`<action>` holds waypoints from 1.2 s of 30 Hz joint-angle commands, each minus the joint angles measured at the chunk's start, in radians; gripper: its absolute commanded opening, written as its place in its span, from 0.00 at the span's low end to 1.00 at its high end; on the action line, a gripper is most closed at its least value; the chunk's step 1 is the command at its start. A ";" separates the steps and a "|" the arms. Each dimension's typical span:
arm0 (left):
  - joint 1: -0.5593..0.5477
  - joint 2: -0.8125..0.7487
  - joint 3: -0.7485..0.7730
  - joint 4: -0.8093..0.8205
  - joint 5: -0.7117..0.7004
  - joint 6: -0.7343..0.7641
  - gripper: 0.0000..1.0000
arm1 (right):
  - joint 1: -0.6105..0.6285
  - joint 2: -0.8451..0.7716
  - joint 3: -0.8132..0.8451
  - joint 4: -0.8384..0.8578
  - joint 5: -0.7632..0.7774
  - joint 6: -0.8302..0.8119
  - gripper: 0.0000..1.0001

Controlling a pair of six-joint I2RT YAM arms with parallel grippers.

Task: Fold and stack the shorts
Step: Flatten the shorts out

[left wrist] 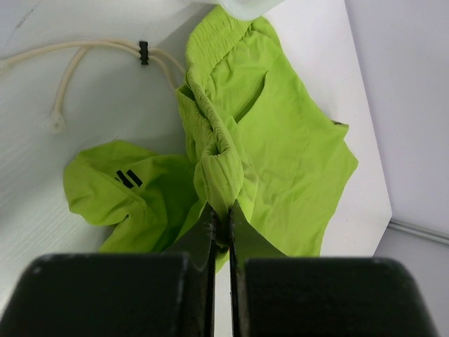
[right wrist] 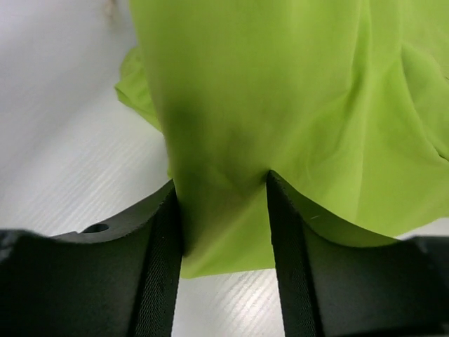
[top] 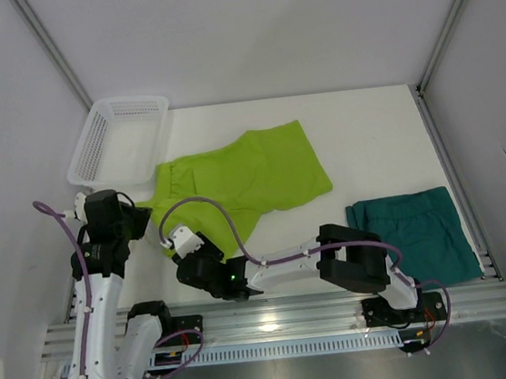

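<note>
1. Nearest the table's (top: 366, 140) near edge, left of its middle, the right gripper (right wrist: 221, 189) has its jaws standing apart. A hem of the lime shorts (top: 251, 176) fills the gap between them and touches both inner faces. I cannot tell whether they press it yet.
2. By the near right corner, the teal shorts (top: 418, 230) lie flat in a neat, slightly tilted rectangle. They are well apart from both grippers.
3. Toward the left edge, the left gripper (left wrist: 221, 217) is closed tight on the lime pair's gathered waistband, which is bunched up right at the fingertips.
4. The lime shorts lie from left of centre to mid-table. Their waistband end is toward the left edge. Their long axis runs left to right, angling farther from the arms at the right. One leg reaches toward the far right, and the other trails back to the near edge, where the right jaws meet it.
5. Only the top view shows both pairs at once. Only the left wrist view shows the waistband's elastic ruffles, a small black double stripe (left wrist: 128, 179) on a rumpled fold, and a pale cord (left wrist: 91, 49) on the table. Only the right wrist view shows the cloth sitting between the right fingers.
6. A white mesh basket (top: 106, 142) sits at the far left corner, close to the lime pair.
</note>
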 commanded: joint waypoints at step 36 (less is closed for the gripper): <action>0.000 0.069 0.386 -0.042 0.098 0.018 0.00 | -0.381 -0.378 -0.325 -0.231 0.103 0.025 0.23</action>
